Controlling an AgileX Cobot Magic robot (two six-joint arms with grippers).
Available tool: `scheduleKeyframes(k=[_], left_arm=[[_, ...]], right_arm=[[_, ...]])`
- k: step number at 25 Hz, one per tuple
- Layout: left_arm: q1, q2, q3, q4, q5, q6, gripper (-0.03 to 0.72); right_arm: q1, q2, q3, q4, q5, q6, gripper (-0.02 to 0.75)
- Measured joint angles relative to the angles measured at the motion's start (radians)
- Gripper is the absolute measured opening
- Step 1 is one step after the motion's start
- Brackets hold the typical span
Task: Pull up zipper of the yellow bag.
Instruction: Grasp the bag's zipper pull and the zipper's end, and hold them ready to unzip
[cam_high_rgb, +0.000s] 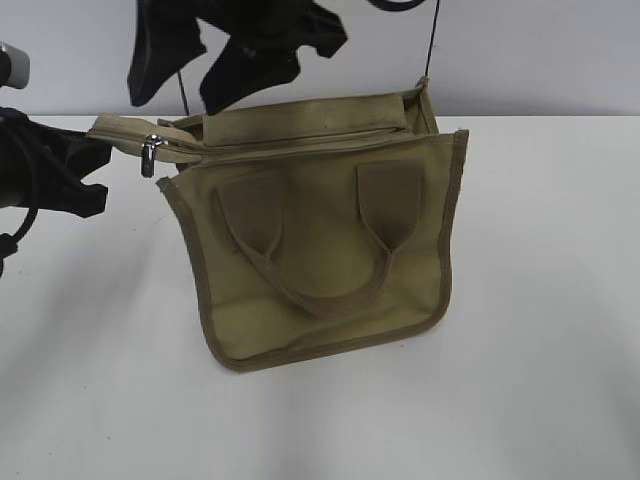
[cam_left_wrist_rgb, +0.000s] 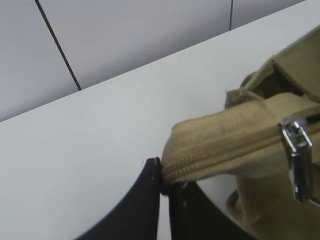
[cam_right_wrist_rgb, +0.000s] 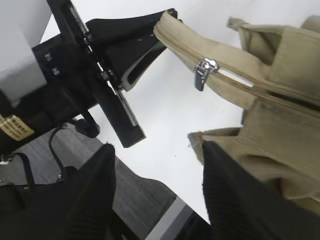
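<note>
The yellow bag stands on the white table, its front with two strap tabs and a looped handle facing the exterior view. Its zipper strip is stretched out to the left. My left gripper is shut on the end of that strip. The silver pull hangs on the zipper close to that end and also shows in the left wrist view and the right wrist view. My right gripper hovers above the pull, open and empty.
The white table spreads around the bag. A light wall with dark seams stands behind it. The table's edge and the left arm's black mount show in the right wrist view.
</note>
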Motion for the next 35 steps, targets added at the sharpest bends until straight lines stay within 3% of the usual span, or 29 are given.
scheduleKeyframes(k=[5, 15, 25, 35], left_arm=[[0.0, 0.0, 0.0, 0.0, -0.011, 0.0, 0.008], [0.0, 0.0, 0.0, 0.0, -0.019, -0.001, 0.008], [0.0, 0.0, 0.0, 0.0, -0.019, -0.003, 0.008], [0.0, 0.0, 0.0, 0.0, -0.027, -0.011, 0.008]], right_arm=[[0.001, 0.128, -0.109, 0.089, 0.058, 0.001, 0.402], [0.001, 0.226, -0.125, 0.088, -0.008, 0.025, 0.399], [0.001, 0.259, -0.128, -0.053, -0.059, 0.185, 0.398], [0.003, 0.263, -0.129, -0.054, -0.088, 0.219, 0.398]])
